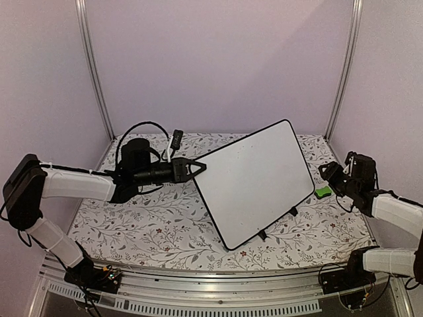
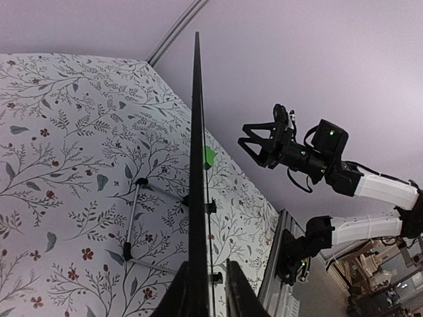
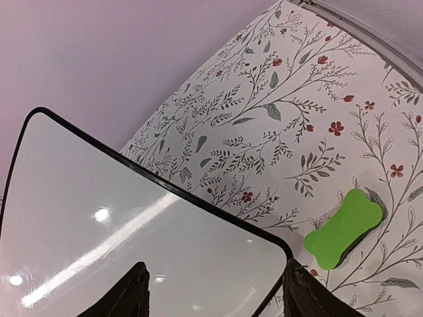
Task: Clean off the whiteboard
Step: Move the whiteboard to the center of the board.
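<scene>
On the flowered counter (image 1: 132, 224), a blank whiteboard (image 1: 254, 181) stands tilted on small black feet.
Left claw (image 1: 198, 168) straddles the board's left corner edge; whether it is clenched there cannot be told. Right claw (image 3: 213, 281) hangs released and empty near the board's right side, a small green eraser (image 1: 323, 191) lying on the counter just beside that edge.

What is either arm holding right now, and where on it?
The left gripper's jaws straddle the whiteboard's left corner edge; whether they clamp it cannot be told. The right gripper holds nothing.
</scene>
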Controlling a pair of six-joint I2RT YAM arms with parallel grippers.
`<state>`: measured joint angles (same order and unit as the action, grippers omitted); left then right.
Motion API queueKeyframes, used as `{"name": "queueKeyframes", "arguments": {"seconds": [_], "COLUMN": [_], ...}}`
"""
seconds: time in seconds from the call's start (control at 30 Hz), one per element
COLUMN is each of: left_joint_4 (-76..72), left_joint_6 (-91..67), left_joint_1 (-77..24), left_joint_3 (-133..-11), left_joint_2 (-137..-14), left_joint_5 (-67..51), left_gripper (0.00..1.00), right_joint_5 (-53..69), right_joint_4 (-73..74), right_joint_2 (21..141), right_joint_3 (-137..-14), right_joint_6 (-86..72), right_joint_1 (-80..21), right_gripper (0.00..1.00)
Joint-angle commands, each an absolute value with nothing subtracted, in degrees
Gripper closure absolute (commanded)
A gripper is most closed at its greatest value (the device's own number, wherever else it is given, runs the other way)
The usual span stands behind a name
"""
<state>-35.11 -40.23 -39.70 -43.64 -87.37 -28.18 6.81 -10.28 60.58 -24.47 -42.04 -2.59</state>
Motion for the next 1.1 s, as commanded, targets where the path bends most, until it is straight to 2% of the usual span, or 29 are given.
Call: {"name": "queueKeyframes", "arguments": {"seconds": [0.0, 0.1, 0.17, 0.3, 0.5, 0.53, 0.83, 1.07], "left_joint_4": [-34.6, -34.3, -34.3, -34.3, -35.7, -36.2, -40.2, -39.9], "left_joint_6": [-39.1, -39.1, -38.9, -38.7, -40.0, -40.5, -46.7, -46.9], "left_joint_1": [-40.1, -40.0, -39.9, -39.7, -38.8, -38.4, -33.5, -31.8], "left_joint_3": [-43.1, -42.9, -42.5, -41.7, -37.9, -36.9, -27.6, -26.1], "left_joint_2": [-87.7, -86.9, -86.1, -84.2, -80.0, -79.1, -71.6, -69.5], "left_joint_5": [-29.2, -28.5, -27.9, -26.1, -20.0, -18.6, -13.1, -13.7], "left_gripper": [0.80, 0.75, 0.68, 0.46, 0.07, 0.04, 0.04, 0.04], "right_joint_5": [8.6, 12.2, 12.4, 9.8, 5.4, 3.9, -2.1, -4.2], "right_joint_4": [-6.8, -6.6, -5.6, -2.4, 1.9, 2.6, 5.2, 5.7], "right_joint_2": [58.0, 57.4, 57.1, 57.4, 60.5, 61.4, 71.4, 74.4], "right_joint_3": [-23.5, -22.7, -22.0, -21.4, -22.7, -23.3, -26.7, -28.0], "right_joint_6": [-39.7, -38.9, -37.3, -33.9, -29.3, -28.9, -27.1, -27.6], "right_joint_1": [-2.4, -3.1, -5.1, -10.9, -17.5, -18.7, -25.5, -28.9], "right_gripper": [0.33, 0.34, 0.34, 0.39, 0.46, 0.46, 0.53, 0.58]}}
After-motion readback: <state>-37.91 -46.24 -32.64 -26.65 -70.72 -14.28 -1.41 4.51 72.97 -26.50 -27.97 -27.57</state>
